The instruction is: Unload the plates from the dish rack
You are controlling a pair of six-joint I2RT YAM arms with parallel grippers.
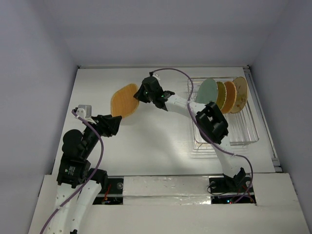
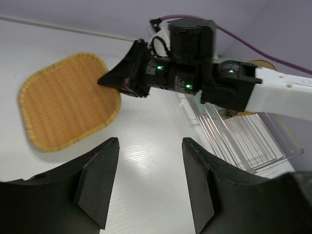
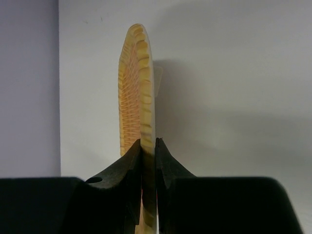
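Note:
My right gripper (image 1: 138, 94) (image 3: 148, 141) is shut on the rim of the rounded-square orange textured plate (image 1: 125, 100) (image 2: 68, 105) (image 3: 137, 87), holding it above the table left of the dish rack (image 1: 246, 127) (image 2: 253, 141). Several plates stand upright in the rack's far end: a pale green one (image 1: 206, 91), two orange ones (image 1: 221, 95) (image 1: 230, 96) and a beige one (image 1: 239, 94). My left gripper (image 1: 118, 121) (image 2: 150, 141) is open and empty, just below the held plate and pointing toward it.
The white table (image 1: 146, 141) ends at a raised lip on the right, just past the rack. Purple cables run along both arms. The right arm's forearm crosses over the near-left part of the rack.

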